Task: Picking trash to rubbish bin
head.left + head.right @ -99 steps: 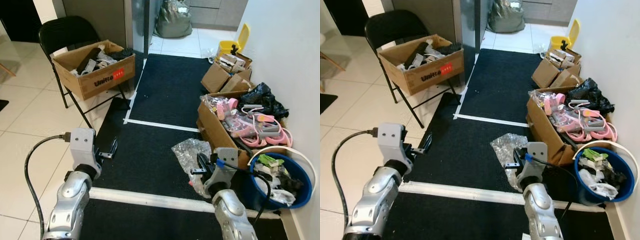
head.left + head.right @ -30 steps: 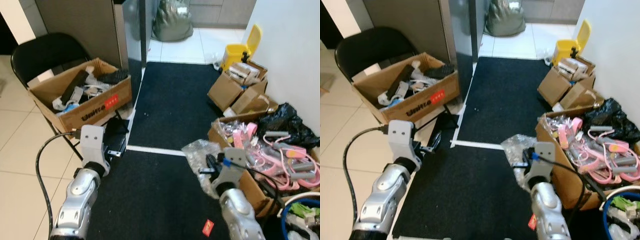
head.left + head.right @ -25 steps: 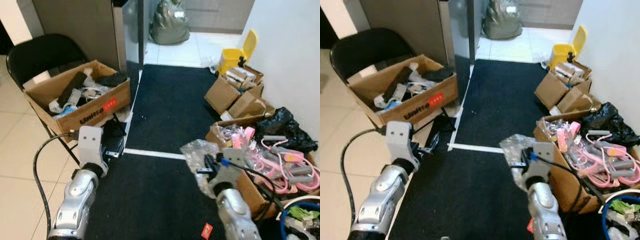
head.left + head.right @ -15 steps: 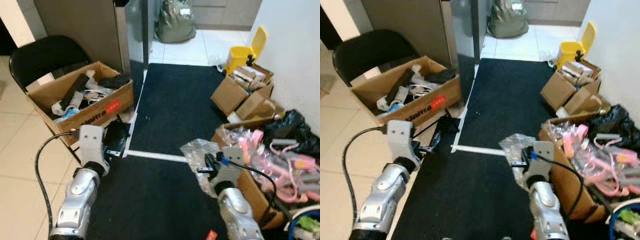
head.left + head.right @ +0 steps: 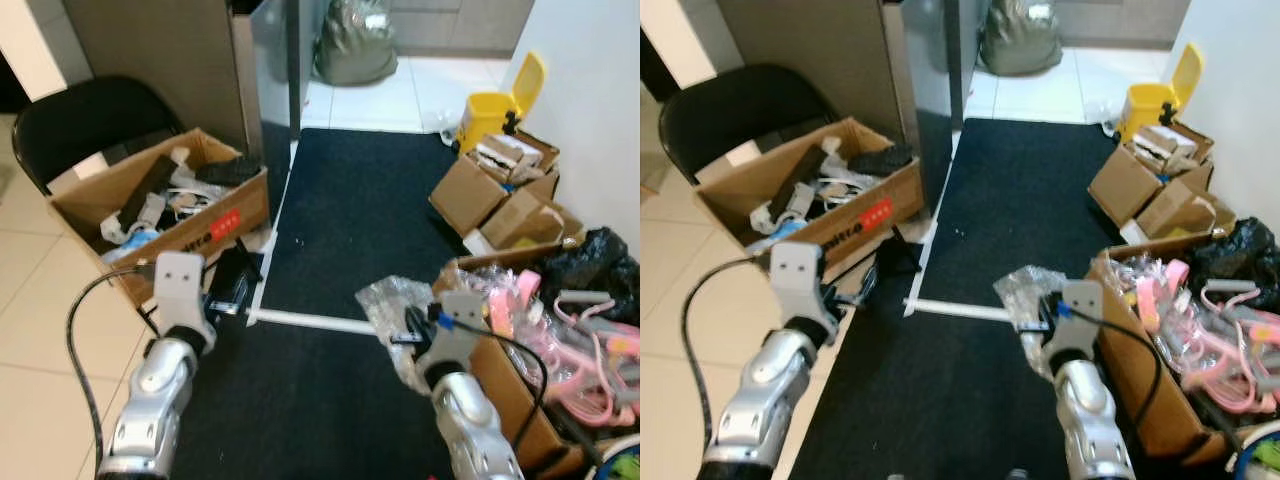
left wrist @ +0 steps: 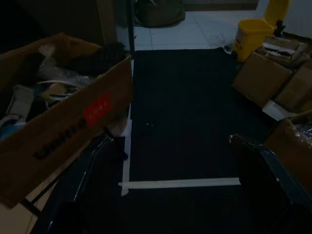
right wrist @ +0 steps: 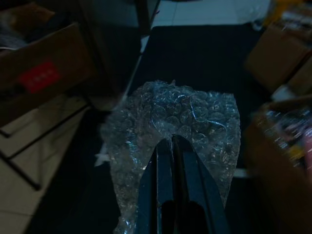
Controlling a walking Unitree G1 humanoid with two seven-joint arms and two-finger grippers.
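Observation:
My right gripper (image 7: pixel 173 140) is shut on a crumpled sheet of clear bubble wrap (image 7: pixel 180 114). From the head, the bubble wrap (image 5: pixel 388 300) hangs in front of the right gripper (image 5: pixel 405 328), above the black mat (image 5: pixel 350 220). My left gripper (image 6: pixel 169 139) is open and holds nothing; the left gripper (image 5: pixel 232 292) is raised in front of the folding chair. A bit of the blue rubbish bin (image 5: pixel 1258 445) peeks in at the lower right corner. A small yellow pedal bin (image 5: pixel 492 103) stands far off by the wall.
A cardboard box of clutter (image 5: pixel 150 215) rests on a black folding chair (image 5: pixel 80 120) at left. An open box of pink items (image 5: pixel 560 330), smaller cartons (image 5: pixel 500 200) and a black bag (image 5: pixel 590 260) line the right wall. A grey sack (image 5: pixel 355 45) lies beyond the mat.
The whole view has shifted: the blue bin and a red scrap on the mat slid down and out toward the lower right. Both arms keep their pose, the right still holding the bubble wrap.

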